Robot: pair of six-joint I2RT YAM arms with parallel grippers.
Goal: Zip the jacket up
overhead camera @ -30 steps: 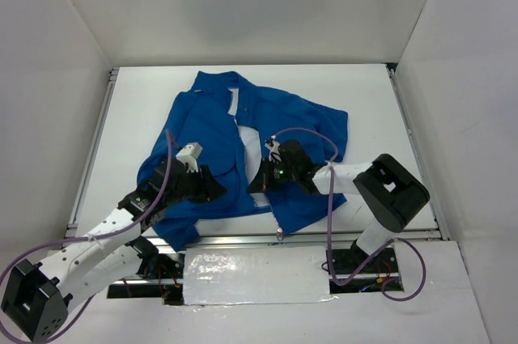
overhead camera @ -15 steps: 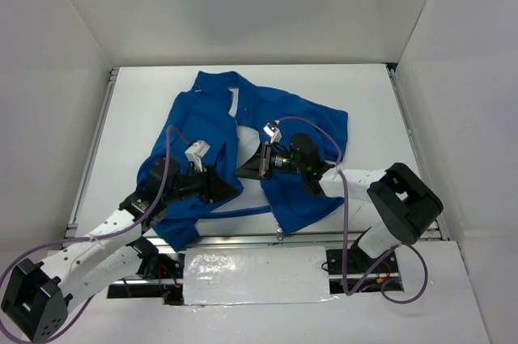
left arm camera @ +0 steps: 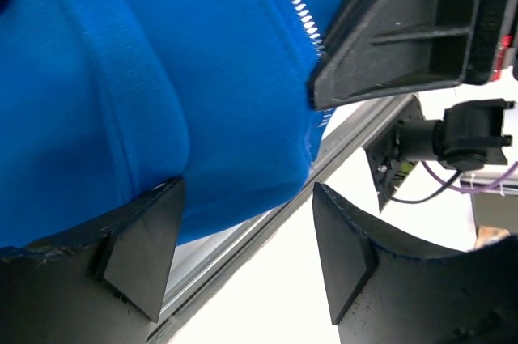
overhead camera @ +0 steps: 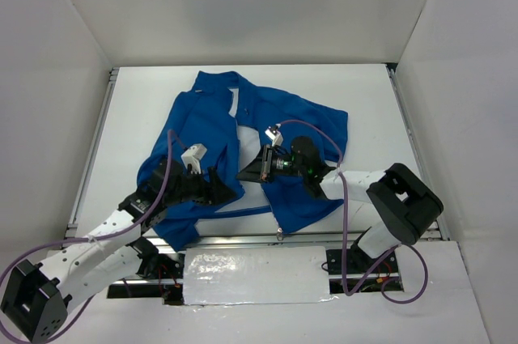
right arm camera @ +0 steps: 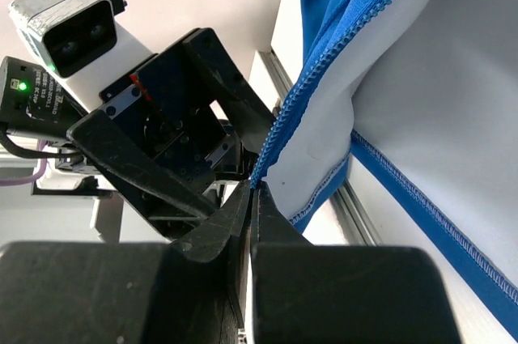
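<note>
The jacket (overhead camera: 275, 117) lay on the surface (overhead camera: 372, 101) with its collar at the far end and its hem toward the arm bases, so its long axis ran near to far, leaning left at the collar. At the jacket's lower front the right fingers (right arm camera: 217, 229) were clenched on the zipper (right arm camera: 324, 77) edge. The left fingers (left arm camera: 137, 247) stood spread just beside, with blue cloth hanging into their gap
</note>
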